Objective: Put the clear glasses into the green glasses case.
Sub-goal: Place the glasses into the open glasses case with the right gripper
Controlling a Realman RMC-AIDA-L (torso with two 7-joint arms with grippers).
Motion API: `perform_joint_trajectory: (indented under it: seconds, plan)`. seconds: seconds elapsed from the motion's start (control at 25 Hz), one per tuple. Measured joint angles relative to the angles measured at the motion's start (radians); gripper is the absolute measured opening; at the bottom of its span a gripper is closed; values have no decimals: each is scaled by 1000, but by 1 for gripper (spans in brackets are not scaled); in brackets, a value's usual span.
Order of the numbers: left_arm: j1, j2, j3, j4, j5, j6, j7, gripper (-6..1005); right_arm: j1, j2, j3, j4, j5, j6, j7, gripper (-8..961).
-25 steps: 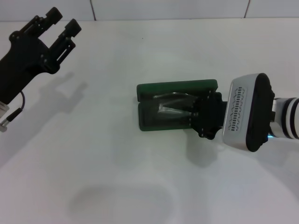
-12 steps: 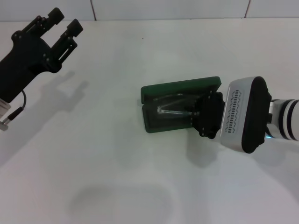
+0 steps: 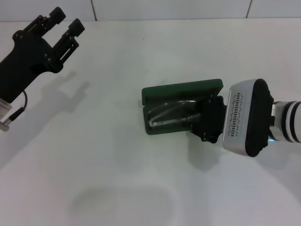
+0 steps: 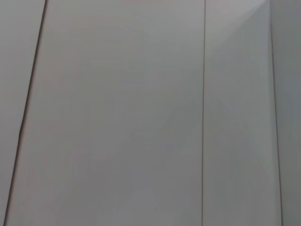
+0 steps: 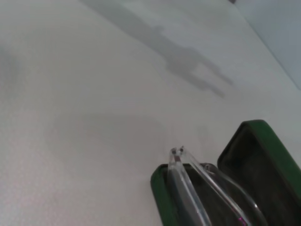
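Right now, from my head view, the green glasses case (image 3: 181,106) lies open on the white counter (image 3: 117,165), a little toward 3 o'clock of centre, lid tipped back toward 12. The clear glasses (image 3: 169,117) lie inside its tray. My right gripper (image 3: 207,117) sits at the case's 3 o'clock end; whether its jaws are open or closed I cannot tell (my wrist housing hides them). My left gripper (image 3: 63,23) hangs at 10 o'clock, well apart, jaws spread and holding nothing.

My left wrist view shows only pale panels.

My right wrist view shows the case (image 5: 263,155) open, the glasses (image 5: 197,188) inside with one folded end poking just above the rim.
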Motion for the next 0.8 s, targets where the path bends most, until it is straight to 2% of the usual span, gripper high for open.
perform_joint_trajectory:
  seconds: [0.12, 0.32, 0.52, 0.8]
  plan:
    - [0, 0, 0, 0, 0, 1, -1, 600, 0, -1, 13, -4, 4, -14, 2, 210]
    - [1, -2, 0, 0, 0, 2, -1, 601, -2, -2, 103, -27, 10, -152, 6, 419]
    - [3, -4, 0, 0, 0, 4, -1, 602, 6, -3, 185, -36, 6, -244, 36, 419]
    - [8, -5, 0, 0, 0, 5, 1, 604, -1, -3, 200, -55, 9, -251, 37, 419]
